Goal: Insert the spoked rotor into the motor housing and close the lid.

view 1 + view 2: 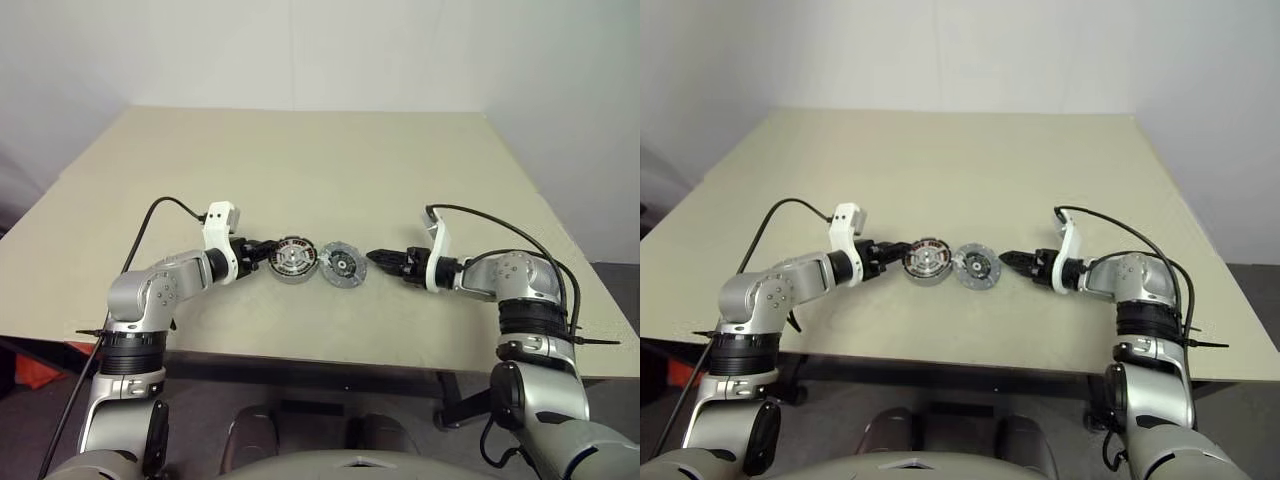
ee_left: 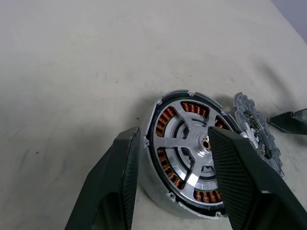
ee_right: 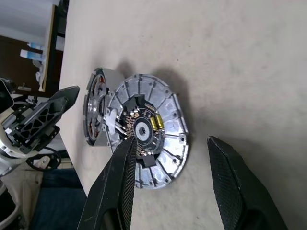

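Gripping nothing at frame left: left gripper fingers parted round motor housing, low centre on bench, not clamped. Spoked rotor already seated inside, probably. Lid just right, leaning against housing, still off. Right gripper beside it, fingers apart, empty. Closing left.

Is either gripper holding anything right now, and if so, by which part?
Nothing is held. The left gripper stands open around the motor housing, one finger beside its rim, one across its face. The right gripper is open near the lid, not clamping it.
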### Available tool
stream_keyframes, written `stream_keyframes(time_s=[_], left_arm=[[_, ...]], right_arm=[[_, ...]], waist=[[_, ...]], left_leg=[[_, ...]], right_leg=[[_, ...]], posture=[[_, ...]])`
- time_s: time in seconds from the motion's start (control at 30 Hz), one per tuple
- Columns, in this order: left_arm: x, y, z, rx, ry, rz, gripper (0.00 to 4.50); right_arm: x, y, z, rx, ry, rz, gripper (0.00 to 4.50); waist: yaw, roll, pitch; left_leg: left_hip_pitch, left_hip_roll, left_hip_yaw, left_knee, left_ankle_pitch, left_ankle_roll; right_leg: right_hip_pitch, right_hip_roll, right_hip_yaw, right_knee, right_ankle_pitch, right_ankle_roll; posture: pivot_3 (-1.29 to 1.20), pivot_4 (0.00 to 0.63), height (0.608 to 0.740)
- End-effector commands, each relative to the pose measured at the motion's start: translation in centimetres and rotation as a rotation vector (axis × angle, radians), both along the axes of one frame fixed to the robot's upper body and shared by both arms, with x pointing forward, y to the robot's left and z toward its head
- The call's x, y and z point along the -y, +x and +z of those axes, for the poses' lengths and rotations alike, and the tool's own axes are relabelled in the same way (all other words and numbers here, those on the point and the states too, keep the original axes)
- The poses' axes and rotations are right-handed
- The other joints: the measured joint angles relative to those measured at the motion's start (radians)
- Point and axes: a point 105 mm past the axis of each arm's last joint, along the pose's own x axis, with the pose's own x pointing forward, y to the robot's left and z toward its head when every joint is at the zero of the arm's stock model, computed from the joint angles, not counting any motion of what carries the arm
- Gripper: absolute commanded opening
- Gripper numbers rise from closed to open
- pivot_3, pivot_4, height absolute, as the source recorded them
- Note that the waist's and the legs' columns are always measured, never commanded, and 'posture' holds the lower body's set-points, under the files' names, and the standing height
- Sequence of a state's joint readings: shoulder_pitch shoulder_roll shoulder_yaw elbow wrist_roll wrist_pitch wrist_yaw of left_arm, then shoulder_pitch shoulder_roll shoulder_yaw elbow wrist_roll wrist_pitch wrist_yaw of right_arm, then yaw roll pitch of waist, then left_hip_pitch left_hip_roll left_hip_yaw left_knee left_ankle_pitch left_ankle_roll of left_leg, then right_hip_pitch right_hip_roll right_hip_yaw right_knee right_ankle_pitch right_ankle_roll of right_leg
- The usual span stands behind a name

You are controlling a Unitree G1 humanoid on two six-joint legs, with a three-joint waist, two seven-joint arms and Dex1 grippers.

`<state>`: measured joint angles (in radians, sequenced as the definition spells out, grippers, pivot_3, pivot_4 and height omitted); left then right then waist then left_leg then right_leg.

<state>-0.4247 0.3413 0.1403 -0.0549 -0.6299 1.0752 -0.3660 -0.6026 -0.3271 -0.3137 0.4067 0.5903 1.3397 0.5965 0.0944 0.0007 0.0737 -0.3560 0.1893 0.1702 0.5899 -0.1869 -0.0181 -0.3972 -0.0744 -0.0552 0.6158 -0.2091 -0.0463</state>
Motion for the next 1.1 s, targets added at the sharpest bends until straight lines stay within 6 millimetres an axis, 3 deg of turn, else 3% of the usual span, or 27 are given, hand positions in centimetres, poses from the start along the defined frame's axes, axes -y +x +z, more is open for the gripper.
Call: stream_keyframes(time_s=[0.03, 0.43, 0.77, 1.1], left_arm=[[-0.1, 0.3, 1.6, 0.065, 0.004, 0.0, 2.37], [-0.1, 0.3, 1.6, 0.066, 0.002, 0.006, 2.37], [-0.2, 0.5, 1.5, 0.064, 0.002, 0.012, 2.37], [-0.1, 0.7, 1.3, 0.063, 0.003, 0.018, 2.37]], right_arm=[[-2.0, -0.3, -0.2, -0.016, 0.03, 0.041, 2.62], [-3.0, 0.3, 0.8, 0.004, 0.062, 0.035, 2.62], [-2.0, 0.4, 3.7, 0.045, 0.068, 0.038, 2.62], [-2.3, 0.0, 4.9, 0.067, 0.073, 0.063, 2.62]], waist=[[-0.001, 0.0, 0.0], [-0.002, 0.0, 0.0], [0.002, 0.0, 0.0], [0.003, 0.0, 0.0]], left_leg=[[0.001, 0.0, 0.0, 0.0, 0.0, 0.0], [0.006, 0.0, 0.001, -0.004, 0.001, -0.002], [0.003, -0.001, 0.001, -0.01, 0.002, -0.004], [0.001, -0.001, 0.001, -0.011, 0.002, -0.003]], right_leg=[[0.001, 0.0, 0.0, 0.0, 0.0, 0.0], [0.003, 0.0, 0.0, -0.001, 0.0, 0.0], [0.0, 0.0, 0.0, -0.005, 0.0, 0.0], [-0.001, 0.0, 0.0, -0.007, 0.001, -0.002]], posture=[[0.0, 0.0, 0.74], [0.0, 0.0, 0.74], [0.0, 0.0, 0.74], [0.0, 0.0, 0.74]])
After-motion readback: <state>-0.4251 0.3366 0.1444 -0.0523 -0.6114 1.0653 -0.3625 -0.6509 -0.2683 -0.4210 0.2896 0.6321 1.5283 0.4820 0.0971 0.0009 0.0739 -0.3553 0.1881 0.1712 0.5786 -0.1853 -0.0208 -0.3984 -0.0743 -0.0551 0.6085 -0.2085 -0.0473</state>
